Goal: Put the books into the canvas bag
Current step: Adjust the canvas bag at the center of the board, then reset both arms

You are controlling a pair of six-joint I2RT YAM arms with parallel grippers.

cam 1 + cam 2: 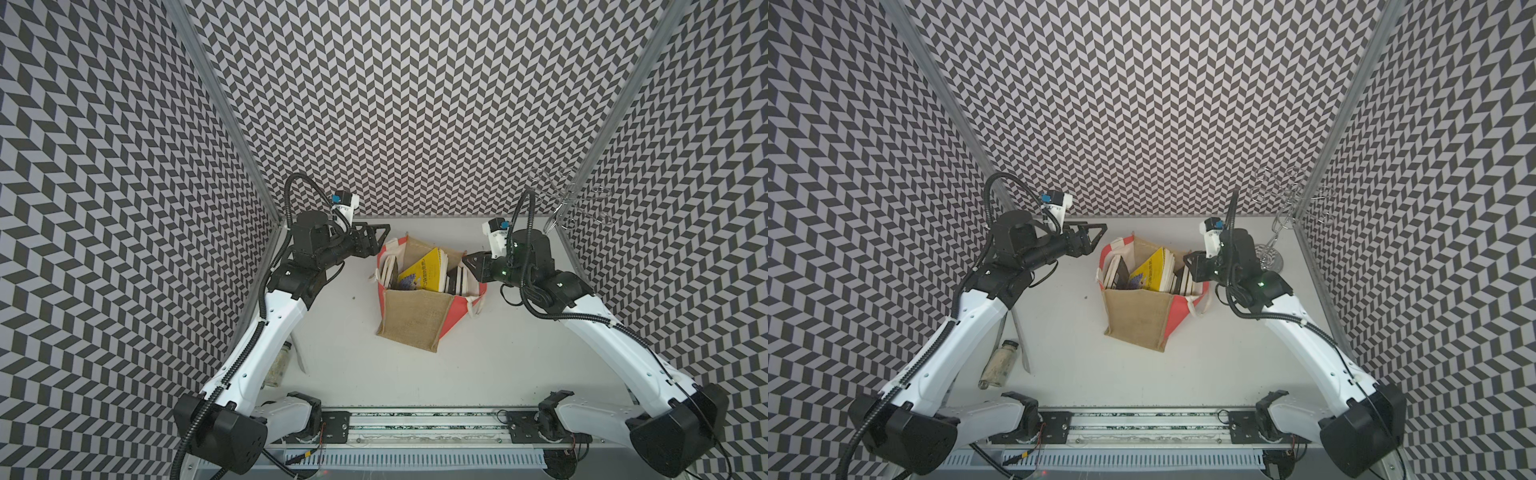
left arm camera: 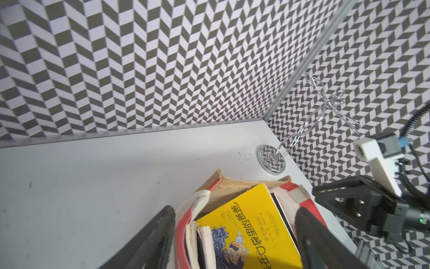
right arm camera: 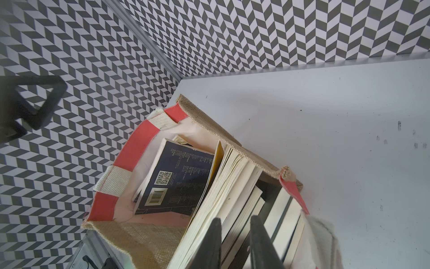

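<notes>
Apparently all books we can find are already inside the canvas bag; none lies loose on the surface in either top view.

Left claw: jaws spread wide, holding nothing, poised just outside the bag's rim. Its wrist view looks down between the open fingers onto the yellow book, which leans tilted in the bag directly below and ahead of it.

Right claw: over the opposite rim, jaws parted only narrowly. In its wrist view the fingers straddle the page edges of upright paperbacks; whether they pinch one or merely hover we cannot tell. A dark-covered book with a barcode leans further ahead of this claw.

Also present (not task items): a wire stand behind the right claw, a jar beside the left arm.

Judgement: loading looks essentially done. What remains, at most, is settling the tilted yellow book and withdrawing both arms.
</notes>
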